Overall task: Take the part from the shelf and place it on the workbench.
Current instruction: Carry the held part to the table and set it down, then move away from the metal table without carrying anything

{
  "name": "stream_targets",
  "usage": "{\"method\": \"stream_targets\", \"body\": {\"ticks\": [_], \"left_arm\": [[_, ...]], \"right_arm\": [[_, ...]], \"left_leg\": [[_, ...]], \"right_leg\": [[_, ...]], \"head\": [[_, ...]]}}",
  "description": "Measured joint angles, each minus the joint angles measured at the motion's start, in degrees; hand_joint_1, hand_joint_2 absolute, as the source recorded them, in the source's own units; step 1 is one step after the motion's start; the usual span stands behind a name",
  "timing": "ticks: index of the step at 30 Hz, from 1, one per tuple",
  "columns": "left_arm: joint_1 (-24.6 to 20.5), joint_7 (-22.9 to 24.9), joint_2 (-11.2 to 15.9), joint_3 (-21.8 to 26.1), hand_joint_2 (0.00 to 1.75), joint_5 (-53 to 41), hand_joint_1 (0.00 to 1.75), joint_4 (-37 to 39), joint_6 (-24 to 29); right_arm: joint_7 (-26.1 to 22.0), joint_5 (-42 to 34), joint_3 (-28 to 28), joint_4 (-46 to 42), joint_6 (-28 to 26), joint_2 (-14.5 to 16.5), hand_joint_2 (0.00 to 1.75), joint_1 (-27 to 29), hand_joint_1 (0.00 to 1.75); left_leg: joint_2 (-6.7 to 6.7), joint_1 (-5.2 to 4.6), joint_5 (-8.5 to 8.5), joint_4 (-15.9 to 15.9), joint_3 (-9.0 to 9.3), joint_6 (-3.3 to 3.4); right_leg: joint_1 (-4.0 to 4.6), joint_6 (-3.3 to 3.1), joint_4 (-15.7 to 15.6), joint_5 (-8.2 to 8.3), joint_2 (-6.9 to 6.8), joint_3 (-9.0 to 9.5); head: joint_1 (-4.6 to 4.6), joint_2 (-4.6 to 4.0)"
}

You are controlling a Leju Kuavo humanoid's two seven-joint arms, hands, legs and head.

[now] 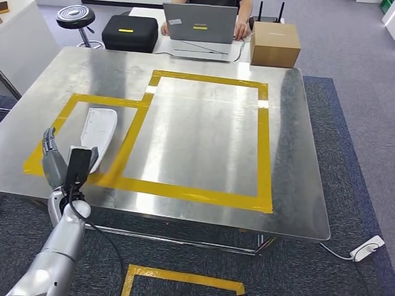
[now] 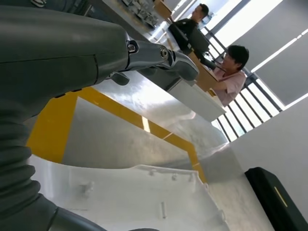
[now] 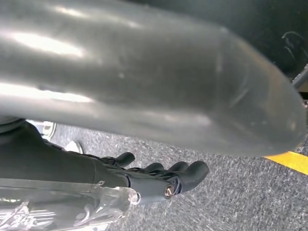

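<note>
From the head view, the white moulded plastic part (image 1: 98, 132) is still tilted up at the hand over the brushed-metal workbench (image 1: 195, 142), inside the smaller square of yellow tape (image 1: 118, 154) at the bench's near-left corner, so the placing is not yet done and what seems left is to lay it flat and draw the arm clear. The robot's left hand (image 1: 58, 161) sits at the near end of the part, fingers spread and raised, with a dark camera block in front of it hiding the contact; I cannot tell from here just where the fingers touch the part, but the hand holds it by that end. Beyond the far edge of the workbench stand a black zip case (image 1: 129, 32) with a yellow strip, a grey laptop (image 1: 200, 23) with a small yellow badge and a pale sticker, a brown cardboard box (image 1: 274, 44) and a black round stool (image 1: 76, 16); none of the marks on them can be read. In the left wrist view, the hand (image 2: 120, 60) is stretched out above the bench with its dark fingers (image 2: 171, 57) extended and the part held between them and the thumb, above the metal, ribs and pegs showing, no writing visible. In the right wrist view, the right hand (image 3: 156, 178) hangs over grey carpet (image 3: 232, 197), away from the workbench, fingers loosely curled and apart, holding nothing.
</note>
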Motion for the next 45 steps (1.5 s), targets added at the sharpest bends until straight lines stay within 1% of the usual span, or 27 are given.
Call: {"method": "stream_targets", "body": {"ticks": [3,5,9,20,45], "left_arm": [[4.0,-1.3,-0.1,0.0,0.00,2.5,0.00,-4.6,-0.6],[5.9,-1.6,-0.2,0.0,0.00,3.2,0.00,-6.8,-0.7],[7.6,-1.6,-0.3,0.0,0.00,3.5,0.00,-9.3,-0.9],[8.5,-1.6,-0.3,0.0,0.00,3.5,0.00,-11.4,-0.9],[8.7,-1.6,-0.3,0.0,0.00,3.5,0.00,-11.8,-0.9]], "right_arm": [[-0.1,-0.7,-0.7,0.0,0.0,0.0,0.00,0.2,0.00],[-0.1,-0.9,-0.9,0.0,0.0,-0.1,0.00,0.3,0.00],[-0.2,-1.0,-1.5,0.0,0.0,-0.1,0.00,0.4,0.00],[-0.2,-1.1,-1.8,0.0,0.0,-0.1,0.00,0.4,0.00],[-0.2,-1.1,-1.9,0.0,0.0,-0.1,0.00,0.4,0.00]], "left_leg": [[0.00,0.00,-0.02,0.0,0.00,-0.02],[0.00,0.01,-0.02,0.0,-0.01,-0.02],[0.00,0.00,-0.01,0.0,-0.01,-0.02],[0.00,0.00,-0.01,0.0,-0.01,-0.02],[0.00,0.00,-0.01,0.0,-0.01,-0.03]], "right_leg": [[0.00,-0.04,0.0,-0.03,-0.01,-0.01],[0.00,-0.03,0.0,-0.03,-0.02,-0.01],[0.00,-0.03,0.0,-0.03,-0.02,0.00],[0.00,-0.01,0.0,-0.01,-0.02,0.00],[0.00,-0.02,0.0,-0.02,-0.02,0.00]], "head": [[0.01,0.00],[0.01,0.00],[0.00,0.00],[-0.01,0.00],[0.00,-0.02]]}}
